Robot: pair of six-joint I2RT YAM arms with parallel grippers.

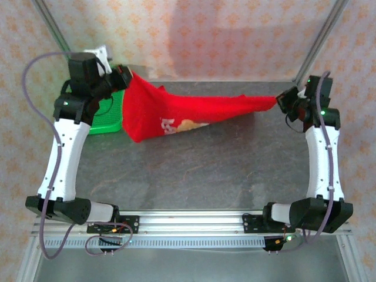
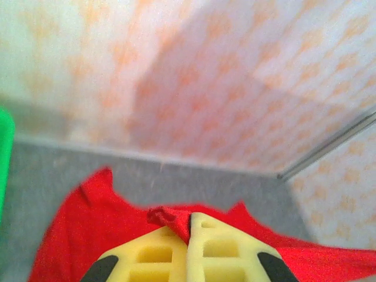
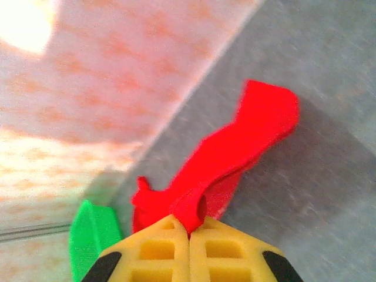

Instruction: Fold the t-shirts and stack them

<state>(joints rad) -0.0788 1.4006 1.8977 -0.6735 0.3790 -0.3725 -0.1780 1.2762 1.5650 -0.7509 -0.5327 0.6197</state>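
Judging by how the cloth hangs, you are at the very start: the red t-shirt [image 1: 182, 114] is not folded, not spread flat and not stacked anywhere. It is strung in the air between your two grippers, over the far half of the grey table [image 1: 194, 170]. It is broad and drooping at its left end and drawn to a narrow point at its right end. Part of the brown-and-white print shows low on the hanging cloth, near the middle. Whether the lowest fold touches the table you cannot tell from above. Everything is left to do: lay it flat, make the folds, set it down as the stack.

Your left gripper [image 1: 123, 75] is raised at the far left, just above the green mesh basket [image 1: 108, 120], with the arm reaching steeply up from its base. Its yellow fingers [image 2: 153, 252] are pressed together on a small bunch of red fabric. Your right gripper [image 1: 282, 101] is at the far right, pointing inward, with its arm standing nearly straight up from its base. It is likewise clamped on a pinch of the shirt, which trails away from it toward the basket.
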